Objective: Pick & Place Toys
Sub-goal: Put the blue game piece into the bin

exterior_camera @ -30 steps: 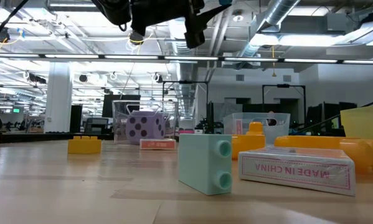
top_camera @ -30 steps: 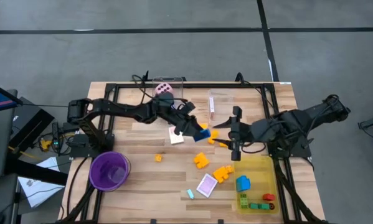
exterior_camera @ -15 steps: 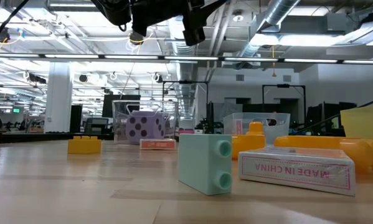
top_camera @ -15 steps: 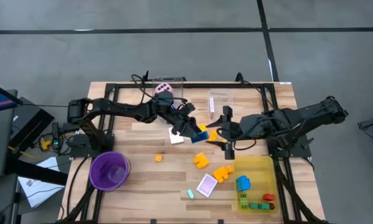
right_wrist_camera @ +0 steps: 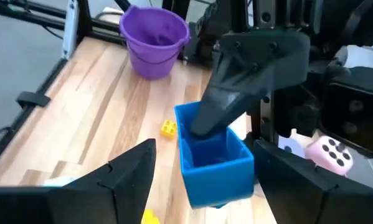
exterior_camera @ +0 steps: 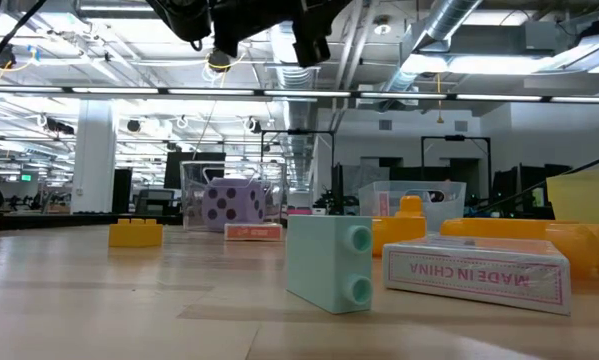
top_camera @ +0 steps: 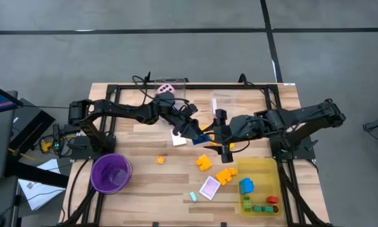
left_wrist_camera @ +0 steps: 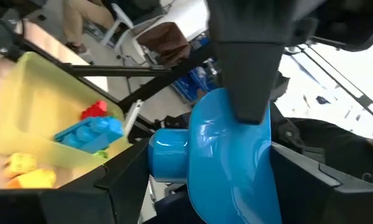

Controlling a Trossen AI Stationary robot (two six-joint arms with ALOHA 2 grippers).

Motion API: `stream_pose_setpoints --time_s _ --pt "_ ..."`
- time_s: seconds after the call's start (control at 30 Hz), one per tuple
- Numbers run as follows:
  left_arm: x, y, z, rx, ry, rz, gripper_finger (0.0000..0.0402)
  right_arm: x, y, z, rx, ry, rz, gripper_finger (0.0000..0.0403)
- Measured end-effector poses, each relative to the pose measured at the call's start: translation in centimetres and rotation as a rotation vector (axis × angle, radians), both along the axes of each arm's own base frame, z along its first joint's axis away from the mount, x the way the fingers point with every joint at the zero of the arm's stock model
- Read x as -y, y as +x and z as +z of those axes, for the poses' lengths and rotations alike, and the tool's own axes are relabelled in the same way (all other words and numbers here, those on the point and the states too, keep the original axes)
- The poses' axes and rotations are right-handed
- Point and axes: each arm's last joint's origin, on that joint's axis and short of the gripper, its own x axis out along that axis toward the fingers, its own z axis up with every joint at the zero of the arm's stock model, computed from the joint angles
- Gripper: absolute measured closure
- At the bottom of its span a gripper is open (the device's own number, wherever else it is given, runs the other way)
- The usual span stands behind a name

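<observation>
My left gripper (top_camera: 198, 131) hovers over the table's middle, shut on a blue hollow block (top_camera: 204, 135). The block also shows in the left wrist view (left_wrist_camera: 223, 162) and the right wrist view (right_wrist_camera: 214, 158). My right gripper (top_camera: 219, 131) is open and faces the left one. Its fingers (right_wrist_camera: 133, 174) stand on either side of the blue block; I cannot tell whether they touch it. Orange blocks (top_camera: 204, 162), a small yellow block (top_camera: 160, 160), a pink-white card (top_camera: 209, 187) and a mint block (top_camera: 192, 197) lie on the table. My left gripper holds the blue block by a wall at its open side (right_wrist_camera: 202, 127). One finger (right_wrist_camera: 236, 93) reaches into the hollow; the other finger is hidden behind the block. The fingers slant from the table's left toward its right. The block is lifted clear of the table.
A yellow tray (top_camera: 271, 167) at the near right holds blue, green and red blocks. A purple cup (top_camera: 111, 172) stands at the near left. A clear box with a dotted pink die (top_camera: 166, 89) and another clear box (top_camera: 223, 104) stand at the far edge.
My right gripper has gone toward the table's left, up to the blue block in my left gripper, and its fingers now stand on either side of that block. The block has stayed lifted in place.
</observation>
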Motion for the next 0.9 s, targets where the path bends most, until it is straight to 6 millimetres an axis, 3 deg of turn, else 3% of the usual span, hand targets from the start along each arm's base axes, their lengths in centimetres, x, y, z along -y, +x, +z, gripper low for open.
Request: stream_pose_setpoints --time_s 0.53,0.67,0.9 --pt "0.07 -0.1 0.61 0.037 -0.028 -0.028 0.0137 -0.13 0.31 -0.04 0.009 0.024 0.002 0.0148" --pt "0.07 -0.1 0.61 0.036 -0.028 -0.029 0.0135 -0.12 0.32 -0.04 0.009 0.025 0.002 0.0179" --pt "0.08 -0.1 0.53 0.023 -0.038 -0.034 0.0132 0.39 0.43 -0.06 0.003 0.05 0.006 0.0271"
